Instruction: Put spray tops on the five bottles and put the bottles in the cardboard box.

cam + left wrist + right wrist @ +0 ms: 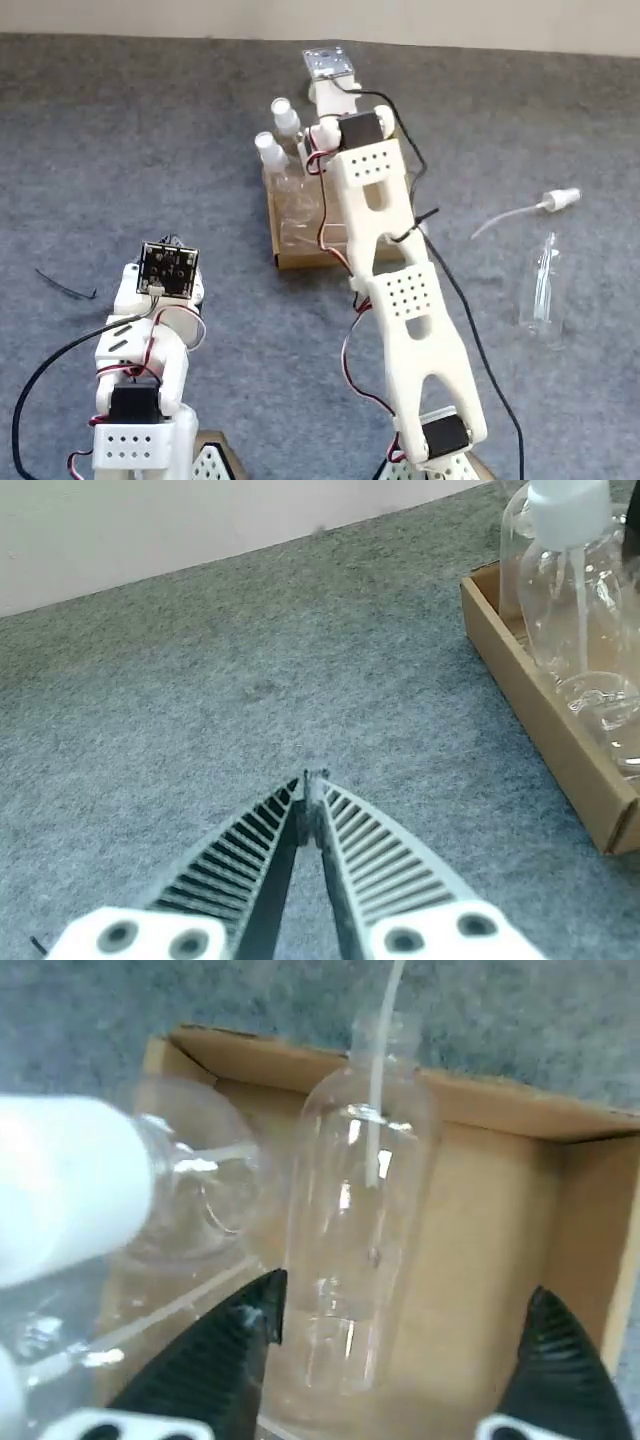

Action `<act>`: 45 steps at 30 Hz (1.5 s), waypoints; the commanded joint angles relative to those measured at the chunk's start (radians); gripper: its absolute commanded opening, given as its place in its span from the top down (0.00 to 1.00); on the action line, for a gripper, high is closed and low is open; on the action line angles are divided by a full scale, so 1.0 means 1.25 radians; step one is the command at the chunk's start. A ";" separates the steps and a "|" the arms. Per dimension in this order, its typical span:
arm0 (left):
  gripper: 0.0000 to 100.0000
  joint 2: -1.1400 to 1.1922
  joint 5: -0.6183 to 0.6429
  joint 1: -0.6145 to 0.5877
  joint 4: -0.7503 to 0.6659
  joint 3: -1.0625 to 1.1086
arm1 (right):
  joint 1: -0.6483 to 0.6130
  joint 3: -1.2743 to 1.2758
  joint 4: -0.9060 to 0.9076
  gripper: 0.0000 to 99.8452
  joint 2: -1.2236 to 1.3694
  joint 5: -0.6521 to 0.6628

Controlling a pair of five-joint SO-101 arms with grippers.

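Observation:
The cardboard box sits mid-table and holds clear bottles, two of them with white spray tops. My right arm stretches over the box. In its wrist view my right gripper is open, one finger on each side of a clear bottle that lies in the box with a tube inside it. A white spray top of a neighbouring bottle shows close by. One bare bottle lies on the carpet to the right, a loose spray top beside it. My left gripper is shut and empty, over the carpet.
The left arm stays folded at the front left, well apart from the box. A thin black strip lies on the grey carpet at the far left. The right arm's cables hang along it over the box.

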 commanded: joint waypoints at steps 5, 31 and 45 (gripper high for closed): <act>0.98 -0.007 -0.007 0.017 -0.023 0.018 | 0.036 -0.087 -0.039 0.69 0.018 -0.010; 0.98 -0.007 -0.007 0.018 -0.022 0.018 | 0.188 -0.088 -0.138 1.00 0.099 -0.009; 0.98 -0.006 -0.007 0.018 -0.022 0.018 | 0.148 -0.089 -0.129 1.00 0.018 -0.010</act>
